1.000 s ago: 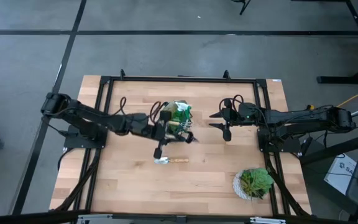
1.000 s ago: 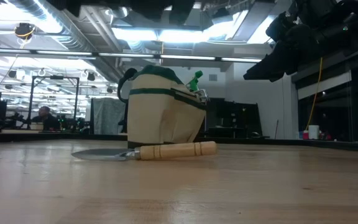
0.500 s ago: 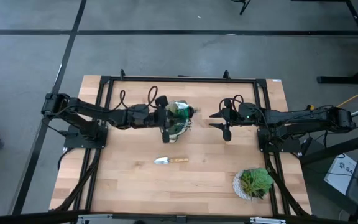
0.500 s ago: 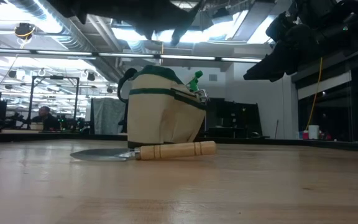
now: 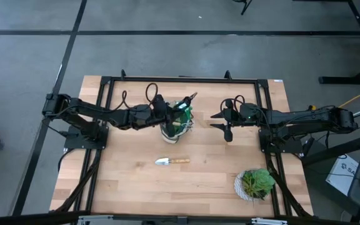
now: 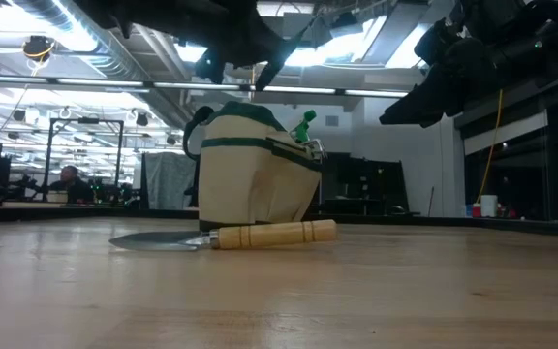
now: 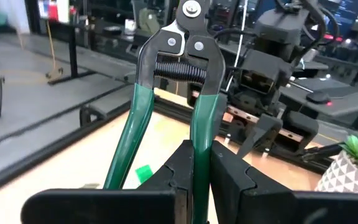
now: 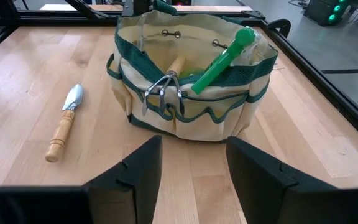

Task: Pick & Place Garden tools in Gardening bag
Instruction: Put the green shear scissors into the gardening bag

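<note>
The cream gardening bag (image 5: 175, 125) with green trim stands at the table's middle. It holds a bright green tool (image 8: 219, 62) and a small wooden-handled rake, its prongs out over the rim. My left gripper (image 7: 194, 158) hovers over the bag's left rim, shut on green-handled pruning shears (image 7: 179, 68). The trowel (image 5: 170, 161) lies flat on the table nearer the front edge. To the right of the bag, my right gripper (image 8: 191, 186) stands open and points at it with nothing between its fingers. My left gripper pinches one green handle (image 7: 201, 140) of the shears between its two fingers. The other handle (image 7: 126, 140) runs free beside the fingers. The fingers come level from the table's left and lie along the handle. The shears are lifted clear above the bag, head pointing away toward the far right.
A leafy plant in a white pot (image 5: 255, 184) stands at the near right corner. A black frame rail (image 5: 180, 80) runs round the table. Bare wood lies left of the trowel and along the front edge.
My left gripper has swung from above the trowel toward the far edge and now stands over the bag. It has rolled, and the shears, which pointed to the right, now point to the far right. The bag and trowel have stayed put.
</note>
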`<state>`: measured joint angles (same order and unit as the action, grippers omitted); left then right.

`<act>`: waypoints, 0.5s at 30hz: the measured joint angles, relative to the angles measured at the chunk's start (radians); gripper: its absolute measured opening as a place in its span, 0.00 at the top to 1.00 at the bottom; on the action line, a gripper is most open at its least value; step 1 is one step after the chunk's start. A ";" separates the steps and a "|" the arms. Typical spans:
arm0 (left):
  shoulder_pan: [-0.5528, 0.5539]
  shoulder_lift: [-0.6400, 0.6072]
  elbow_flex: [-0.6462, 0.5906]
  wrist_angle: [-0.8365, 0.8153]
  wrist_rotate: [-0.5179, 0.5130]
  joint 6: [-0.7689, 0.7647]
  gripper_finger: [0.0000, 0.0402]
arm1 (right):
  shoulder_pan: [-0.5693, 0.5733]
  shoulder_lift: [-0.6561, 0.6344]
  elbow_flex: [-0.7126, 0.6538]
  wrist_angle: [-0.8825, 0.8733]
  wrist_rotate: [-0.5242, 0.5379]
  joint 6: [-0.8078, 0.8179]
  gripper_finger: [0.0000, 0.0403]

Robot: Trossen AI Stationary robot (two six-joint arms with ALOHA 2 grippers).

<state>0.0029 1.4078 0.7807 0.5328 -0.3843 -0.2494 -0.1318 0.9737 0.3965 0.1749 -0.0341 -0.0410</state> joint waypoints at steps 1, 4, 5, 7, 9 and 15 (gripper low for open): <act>0.000 0.000 0.000 -0.007 -0.001 -0.016 0.93 | 0.000 0.000 0.000 0.000 0.000 0.000 0.55; -0.003 0.000 0.000 -0.040 -0.031 -0.062 0.93 | 0.000 0.000 0.000 0.000 0.000 0.000 0.55; -0.008 0.000 0.000 -0.058 -0.045 -0.072 0.93 | 0.000 0.000 0.000 0.000 0.000 0.000 0.55; -0.016 0.000 0.000 -0.081 -0.071 -0.084 0.93 | 0.000 0.000 0.000 0.000 0.000 0.000 0.55; -0.027 0.000 0.000 -0.118 -0.092 -0.110 0.93 | 0.000 0.000 0.000 0.000 -0.001 0.000 0.55; -0.066 0.000 -0.001 -0.179 -0.142 -0.183 0.93 | 0.000 0.000 0.000 0.001 -0.004 0.000 0.55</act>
<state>-0.0629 1.4078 0.7796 0.3542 -0.5259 -0.4321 -0.1319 0.9737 0.3965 0.1757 -0.0380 -0.0411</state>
